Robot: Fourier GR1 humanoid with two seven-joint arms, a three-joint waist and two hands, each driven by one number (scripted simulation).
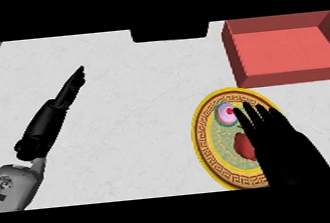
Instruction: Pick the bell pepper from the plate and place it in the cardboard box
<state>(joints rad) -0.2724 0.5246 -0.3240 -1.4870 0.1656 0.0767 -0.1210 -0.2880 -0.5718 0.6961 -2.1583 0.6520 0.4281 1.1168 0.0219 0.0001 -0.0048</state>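
A round plate (205, 129) with a yellow patterned rim lies at the lower right of the counter. On it lies a red bell pepper (241, 145), partly covered by my right hand (282, 142). That hand hovers over the plate with its fingers (261, 117) stretched straight, open, holding nothing. The cardboard box (284, 47) is reddish, open-topped and stands at the far right, behind the plate. My left hand (69, 90) rests at the left with straight fingers pointing away, open, far from plate and box.
A pink and red cupcake sits on the plate's far part. A black object (169, 31) stands at the counter's back edge, left of the box. White counter surface spreads between the left arm and the plate.
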